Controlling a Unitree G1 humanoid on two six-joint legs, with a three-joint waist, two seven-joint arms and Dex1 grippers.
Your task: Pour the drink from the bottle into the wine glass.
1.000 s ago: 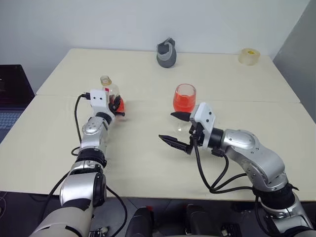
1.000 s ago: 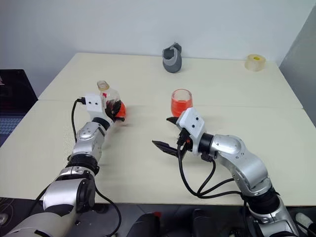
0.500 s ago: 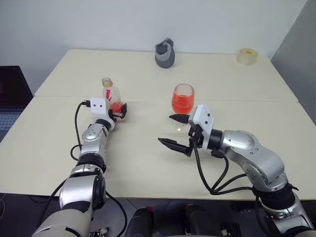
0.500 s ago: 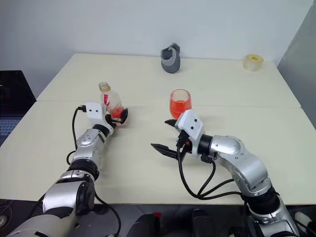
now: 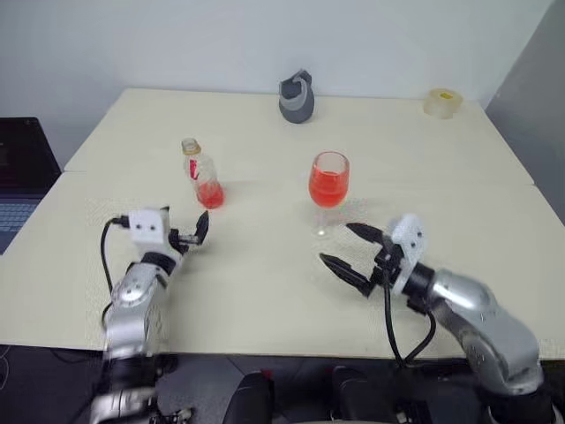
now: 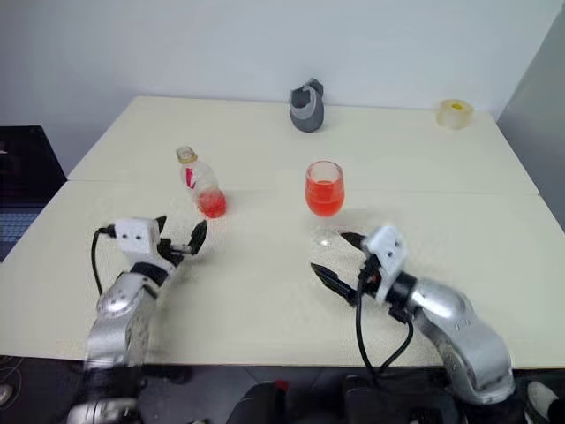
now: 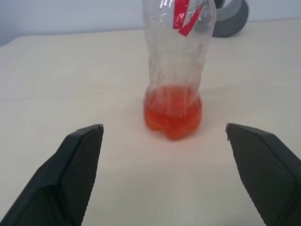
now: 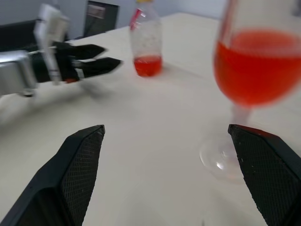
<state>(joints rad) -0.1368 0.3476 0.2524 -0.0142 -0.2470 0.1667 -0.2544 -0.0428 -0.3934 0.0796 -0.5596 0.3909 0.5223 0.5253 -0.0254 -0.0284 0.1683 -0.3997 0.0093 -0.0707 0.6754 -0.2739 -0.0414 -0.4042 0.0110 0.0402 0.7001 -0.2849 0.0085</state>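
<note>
Evidently the pour is done: the wine glass (image 5: 329,180) holds most of the drink (image 6: 324,199), and the bottle (image 5: 202,175) stands upright left of it on the worktop (image 5: 265,283), nearly empty. Left gripper (image 5: 187,237) and right gripper (image 5: 351,252) hang near, jaws wide, holding nothing.

- You will find no readable words, numbers or brand names anywhere.
- The bottle (image 7: 178,70) carries only a red label mark (image 7: 184,16), near its neck, with no letters you can make out.
</note>
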